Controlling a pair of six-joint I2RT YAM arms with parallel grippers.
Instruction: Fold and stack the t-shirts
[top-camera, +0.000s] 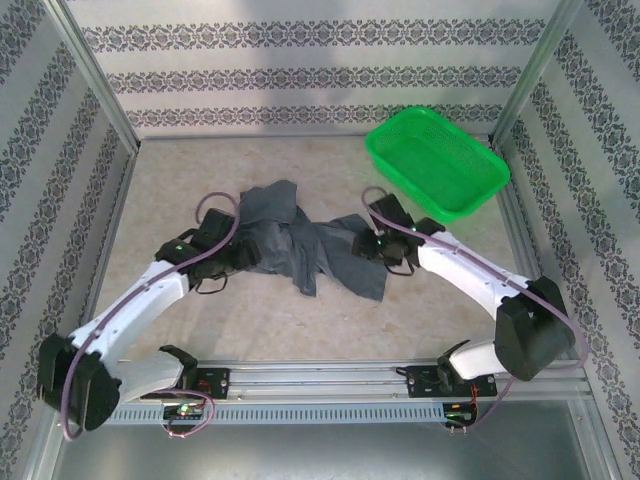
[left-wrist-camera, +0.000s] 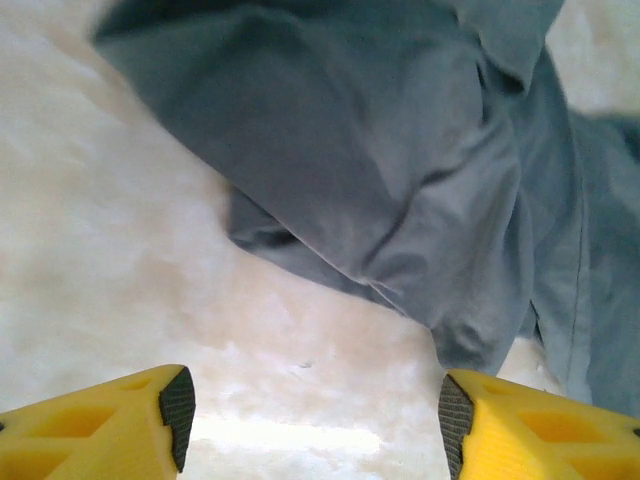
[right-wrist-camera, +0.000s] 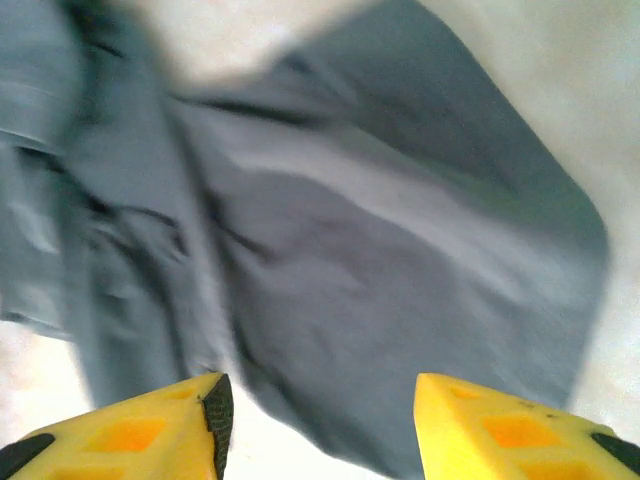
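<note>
Tally: one green basket (top-camera: 437, 160), one t-shirt (top-camera: 300, 240), two arms.
One t-shirt only, a single crumpled grey heap left of the basket and nearer; arms counted as left arm (top-camera: 140, 300), well left of the basket, and right arm (top-camera: 470, 270), just nearer than the basket.

Pale marbled table (top-camera: 300, 330) carries a crumpled grey t-shirt (top-camera: 310, 250) and green basket (top-camera: 437, 160)

Dark grey t-shirt (top-camera: 300, 240) crumpled, unfolded, at centre of worktop (top-camera: 300, 335). At its left edge: left hand (top-camera: 245, 256). At its right edge: right hand (top-camera: 362, 246). Far right corner: green basket (top-camera: 405, 181), apart from shirt.
</note>
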